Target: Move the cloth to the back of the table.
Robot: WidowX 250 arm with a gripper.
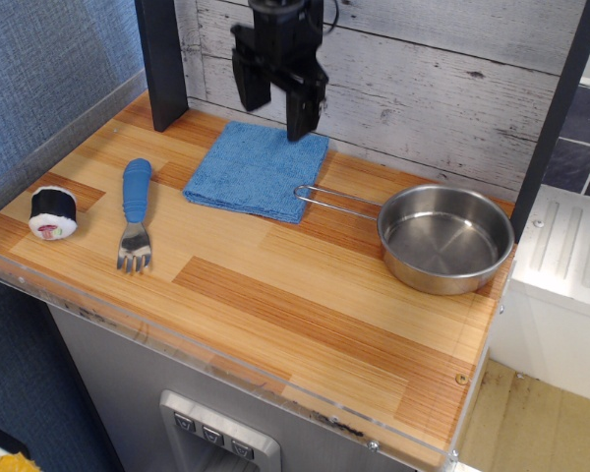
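The blue cloth (256, 171) lies flat on the wood-plank table (305, 305), near the back wall, left of the steel pan. My black gripper (274, 113) hangs above the cloth's back edge, clear of it. Its two fingers are spread apart and hold nothing.
A steel pan (444, 237) sits at the right, its wire handle (336, 202) reaching to the cloth's right corner. A blue-handled fork (135, 211) and a sushi-like roll (52, 212) lie at the left. A dark post (161, 59) stands at the back left.
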